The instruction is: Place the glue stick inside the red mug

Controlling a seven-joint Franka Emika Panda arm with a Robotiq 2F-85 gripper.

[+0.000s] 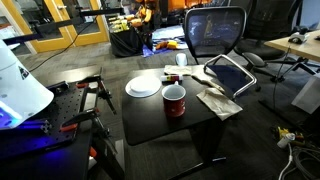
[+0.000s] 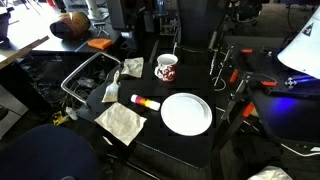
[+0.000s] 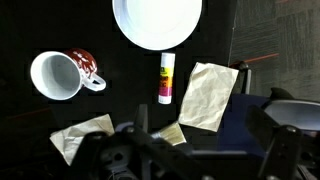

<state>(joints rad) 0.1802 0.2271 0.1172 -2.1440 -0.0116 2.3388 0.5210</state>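
- The white, tube-shaped glue stick (image 3: 166, 78) lies flat on the black table (image 2: 185, 145). It is just beside the round white plate (image 3: 157, 22) and has not been picked up.
- The red cylindrical mug (image 3: 60, 75) stands upright to its left in the wrist view, apart from it and seemingly empty.
- The gripper (image 3: 190, 158) hovers above with its jaws apparently spread, holding nothing.
- Grasping, carrying and dropping all seem left to do.

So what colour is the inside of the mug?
White inside the red mug, clearest in the wrist view.
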